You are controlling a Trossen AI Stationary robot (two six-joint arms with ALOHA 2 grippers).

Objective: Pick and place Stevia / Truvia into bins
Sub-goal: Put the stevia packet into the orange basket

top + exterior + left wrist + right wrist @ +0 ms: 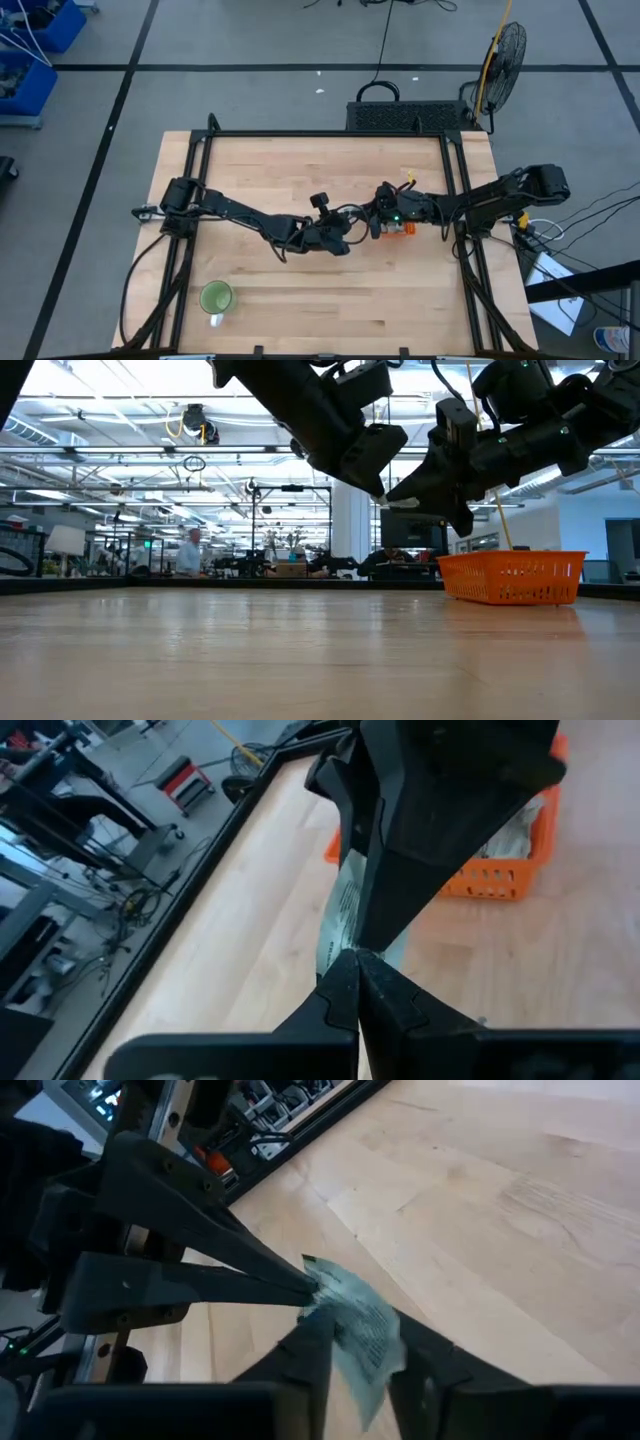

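Above the desk [300, 180] middle, both grippers meet tip to tip, clear of the wood. Left gripper [357, 958]: fingers fully closed, pinching one corner of a sachet [358, 1325]. Right gripper [352, 1342]: fingers partly apart, one on either side of the same sachet; whether they press it, cannot tell. Sachet hangs in the air between the two, long axis running from the left fingers' tips in between the right fingers, printed face toward the right wrist camera.

Tray [512, 577] sits on the desk just beyond the meeting point, under the right arm; more sachets [515, 832] lie inside it. Right gripper body blocks most of the tray from the left wrist view.

Green cup [216, 298] stands near the front edge, well apart from the arms. Fan [503, 52] on the floor past the far right corner. A person [189, 551] stands far off in the room behind.
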